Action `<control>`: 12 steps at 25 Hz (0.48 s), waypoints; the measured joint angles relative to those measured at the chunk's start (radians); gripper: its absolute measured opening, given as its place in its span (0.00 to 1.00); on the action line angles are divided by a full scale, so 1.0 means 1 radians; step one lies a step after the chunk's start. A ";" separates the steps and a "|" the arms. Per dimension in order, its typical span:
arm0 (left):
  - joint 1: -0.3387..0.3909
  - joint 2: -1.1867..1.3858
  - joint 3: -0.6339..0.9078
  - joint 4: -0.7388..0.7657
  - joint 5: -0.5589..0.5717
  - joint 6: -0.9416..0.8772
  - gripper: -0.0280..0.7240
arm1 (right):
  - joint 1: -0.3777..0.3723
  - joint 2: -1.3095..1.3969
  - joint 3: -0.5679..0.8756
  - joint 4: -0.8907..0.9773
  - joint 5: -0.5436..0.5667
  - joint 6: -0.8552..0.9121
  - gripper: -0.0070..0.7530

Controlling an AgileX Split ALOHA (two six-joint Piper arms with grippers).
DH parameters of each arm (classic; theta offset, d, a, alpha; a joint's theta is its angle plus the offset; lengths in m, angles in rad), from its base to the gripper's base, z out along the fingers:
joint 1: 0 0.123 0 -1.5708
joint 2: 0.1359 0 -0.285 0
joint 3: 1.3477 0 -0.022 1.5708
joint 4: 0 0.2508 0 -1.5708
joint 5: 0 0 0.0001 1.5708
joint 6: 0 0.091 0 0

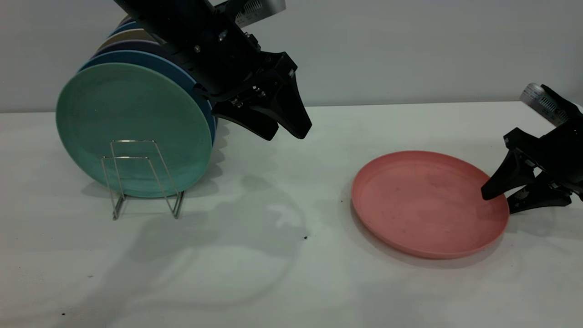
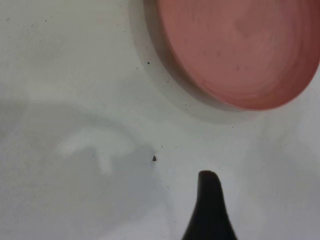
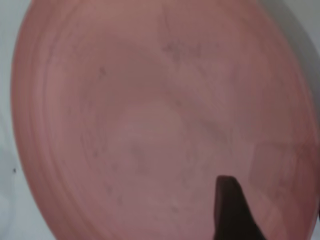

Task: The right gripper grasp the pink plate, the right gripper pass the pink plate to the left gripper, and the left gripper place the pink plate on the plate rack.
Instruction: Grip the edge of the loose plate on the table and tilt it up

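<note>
Right gripper (image 1: pixel 498 202) straddles the pink plate's (image 1: pixel 423 200) right rim, jaws parted, one finger over the lip, ready to pinch. The plate lies flat on the table (image 1: pixel 291 282). Left gripper (image 1: pixel 284 130) hovers open beside the plate rack (image 1: pixel 141 177), awaiting handover.

The pink plate (image 1: pixel 423 202) is lying flat on the table (image 1: pixel 282 282), right of the plate rack (image 1: pixel 143 177), which is holding upright plates (image 1: pixel 132 127). My left gripper (image 1: pixel 284 130) is hanging between them; my right gripper (image 1: pixel 498 200) is straddling the plate's right rim.
</note>
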 joint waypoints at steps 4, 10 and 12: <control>0.000 0.000 0.000 0.000 0.000 0.006 0.82 | 0.000 0.018 0.000 0.035 0.021 -0.043 0.53; 0.000 0.000 -0.001 0.000 -0.011 0.010 0.82 | 0.000 0.025 0.000 0.071 0.002 -0.063 0.33; 0.000 0.000 -0.001 0.000 -0.011 0.010 0.82 | 0.000 0.026 0.000 0.071 0.000 -0.063 0.23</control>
